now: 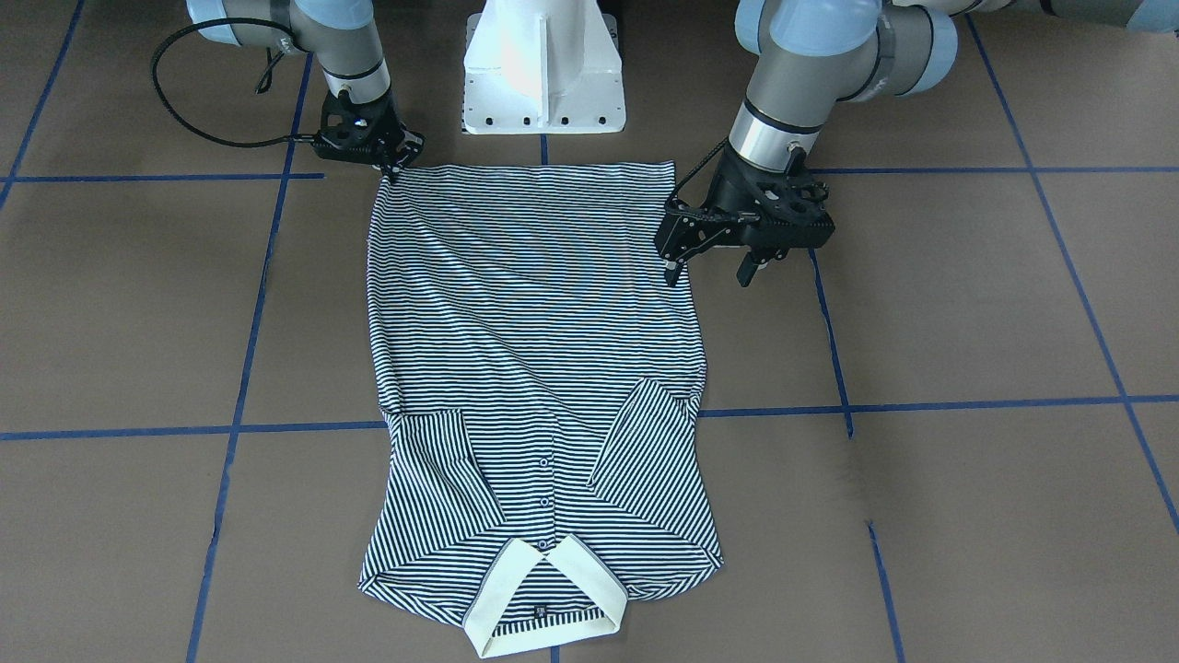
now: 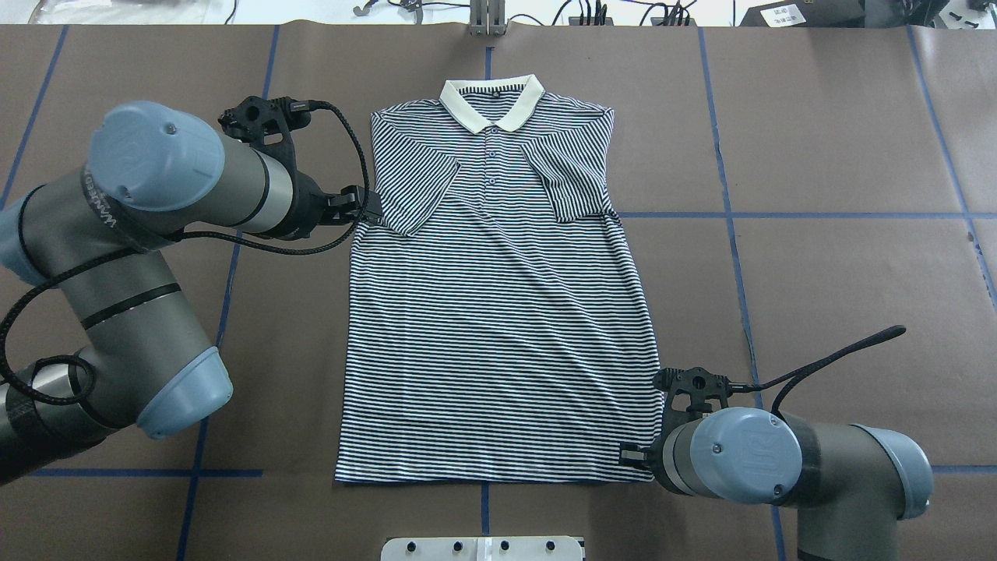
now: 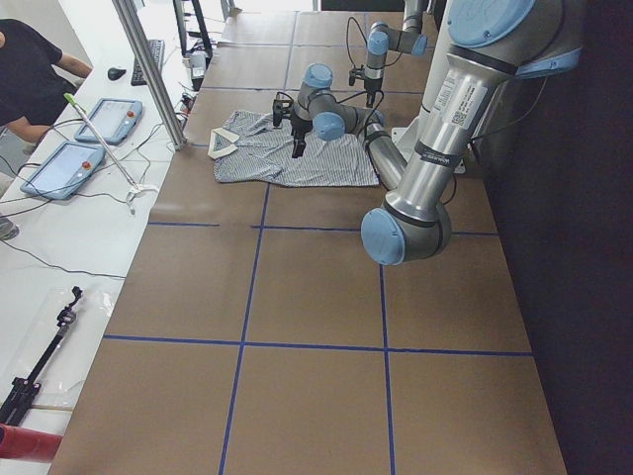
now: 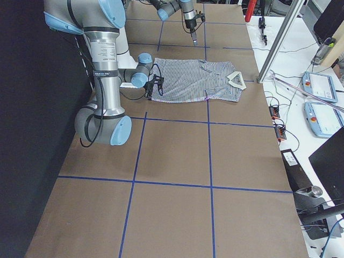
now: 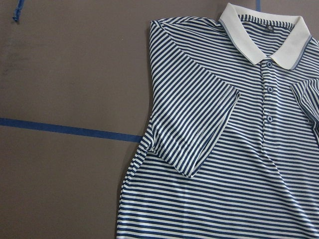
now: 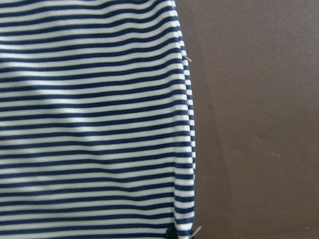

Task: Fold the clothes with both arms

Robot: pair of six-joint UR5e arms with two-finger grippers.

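Shirt (image 2: 498,327): lies lengthwise away from robot.
Left hand (image 1: 708,274): open, empty, beside its side edge.
Right hand (image 1: 391,166): at near corner; grip unclear.

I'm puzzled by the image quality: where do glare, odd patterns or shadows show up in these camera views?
Front-facing view: glare washes out the white base, and the shirt shows wavy moiré across its stripes. Right wrist view: soft shadow bands cross the stripes.

A striped polo shirt (image 2: 498,327) lies flat, sleeves folded in, on the brown, blue-taped table (image 2: 818,296).
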